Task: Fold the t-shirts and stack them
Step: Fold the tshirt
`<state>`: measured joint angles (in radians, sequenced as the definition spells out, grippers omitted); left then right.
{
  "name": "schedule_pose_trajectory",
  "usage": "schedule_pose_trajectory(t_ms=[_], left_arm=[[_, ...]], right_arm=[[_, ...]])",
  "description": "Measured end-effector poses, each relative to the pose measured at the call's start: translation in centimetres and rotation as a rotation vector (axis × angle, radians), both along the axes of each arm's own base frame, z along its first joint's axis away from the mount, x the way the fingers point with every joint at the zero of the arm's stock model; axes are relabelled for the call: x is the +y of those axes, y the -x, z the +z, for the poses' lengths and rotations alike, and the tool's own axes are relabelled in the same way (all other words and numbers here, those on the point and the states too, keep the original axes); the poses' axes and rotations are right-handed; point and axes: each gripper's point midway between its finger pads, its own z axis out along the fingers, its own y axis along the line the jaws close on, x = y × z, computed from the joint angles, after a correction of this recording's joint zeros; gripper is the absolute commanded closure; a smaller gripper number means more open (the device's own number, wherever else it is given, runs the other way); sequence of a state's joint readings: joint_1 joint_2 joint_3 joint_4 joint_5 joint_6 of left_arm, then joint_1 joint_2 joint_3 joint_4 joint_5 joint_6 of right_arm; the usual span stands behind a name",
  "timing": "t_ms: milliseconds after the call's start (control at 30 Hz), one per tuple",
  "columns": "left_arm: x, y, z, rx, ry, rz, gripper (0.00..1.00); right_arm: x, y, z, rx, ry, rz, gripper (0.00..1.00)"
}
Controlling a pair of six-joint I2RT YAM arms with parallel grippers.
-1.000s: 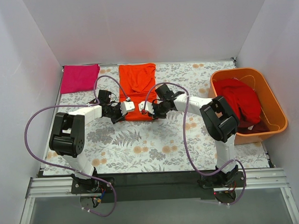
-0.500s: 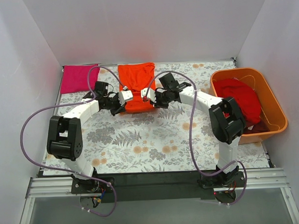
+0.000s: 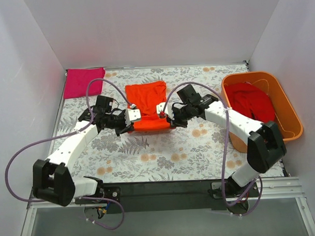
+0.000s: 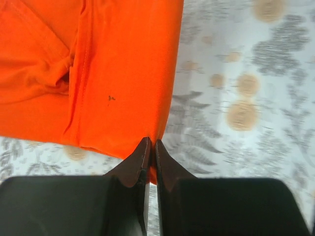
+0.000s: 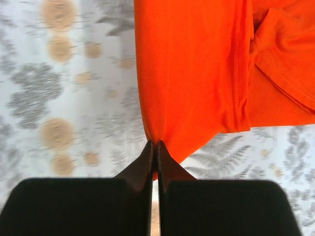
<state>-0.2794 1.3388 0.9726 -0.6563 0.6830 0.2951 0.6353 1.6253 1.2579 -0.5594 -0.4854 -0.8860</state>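
Observation:
The bright orange t-shirt (image 3: 147, 104) lies part folded in the middle of the floral table. My left gripper (image 3: 131, 122) is shut on its near left corner; the left wrist view shows the cloth (image 4: 123, 73) pinched between the jaws (image 4: 151, 146). My right gripper (image 3: 165, 117) is shut on the near right corner; the right wrist view shows the orange cloth (image 5: 192, 73) pinched at the tips (image 5: 154, 145). The magenta-pink t-shirt (image 3: 82, 80) lies folded at the far left corner. The deeper red t-shirt (image 3: 255, 105) is bunched in the orange tub (image 3: 292, 110).
The orange plastic tub stands at the right edge of the table. White walls (image 3: 154, 25) close the back and both sides. Purple cables (image 3: 24, 153) loop from both arms. The floral cloth (image 3: 164, 154) covers the table in front of the shirt.
Both grippers have pulled the orange t-shirt toward the near side, off the back edge. Both arms have drawn back, the elbows swinging outward and nearer.

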Motion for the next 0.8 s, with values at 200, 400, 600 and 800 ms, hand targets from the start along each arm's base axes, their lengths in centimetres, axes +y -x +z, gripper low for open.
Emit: schedule_pose_trajectory(t_ms=[200,400,600,800], left_arm=[[0.4,7.8,3.3,0.064,0.037,-0.061,1.00],[0.8,10.9,6.3,0.110,0.062,-0.070,1.00],[0.8,8.4,4.8,0.181,0.008,-0.032,1.00],[0.7,3.8,2.1,0.214,-0.029,-0.001,1.00]], right_arm=[[-0.9,8.3,4.2,0.071,-0.047,0.110,0.99],[-0.8,9.8,8.1,0.073,-0.104,0.138,0.99],[-0.3,6.8,5.1,0.129,-0.026,0.134,0.99],[-0.2,2.2,2.7,0.155,0.009,0.112,0.99]])
